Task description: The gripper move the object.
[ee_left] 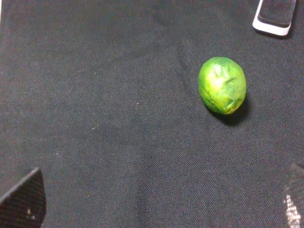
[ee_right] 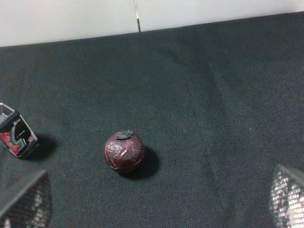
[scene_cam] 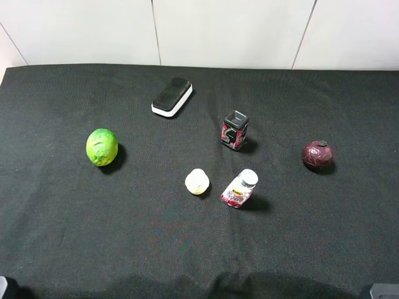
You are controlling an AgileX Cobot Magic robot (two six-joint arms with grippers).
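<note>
The small clear bottle [scene_cam: 240, 189] with a white cap and red-pink label stands on the black cloth [scene_cam: 124, 237], right of centre. It shows in neither wrist view. My left gripper [ee_left: 157, 203] is open and empty; only its two fingertips [ee_left: 21, 202] show, spread wide over bare cloth near the green fruit. My right gripper [ee_right: 156, 199] is open and empty, with its fingertips [ee_right: 23, 199] spread wide in front of a dark red ball. Both grippers stay back at the table's near edge, far from the bottle. In the high view only dark corners of the arms show.
A green fruit [scene_cam: 101, 147] [ee_left: 222, 85] lies at the left. A black-and-white eraser block [scene_cam: 172, 96] [ee_left: 275, 14] lies at the back. A black-and-red box [scene_cam: 235, 129] [ee_right: 15, 136] stands behind the bottle. A pale ball [scene_cam: 197, 181] lies left of the bottle, a dark red ball [scene_cam: 317, 155] [ee_right: 124, 151] at the right.
</note>
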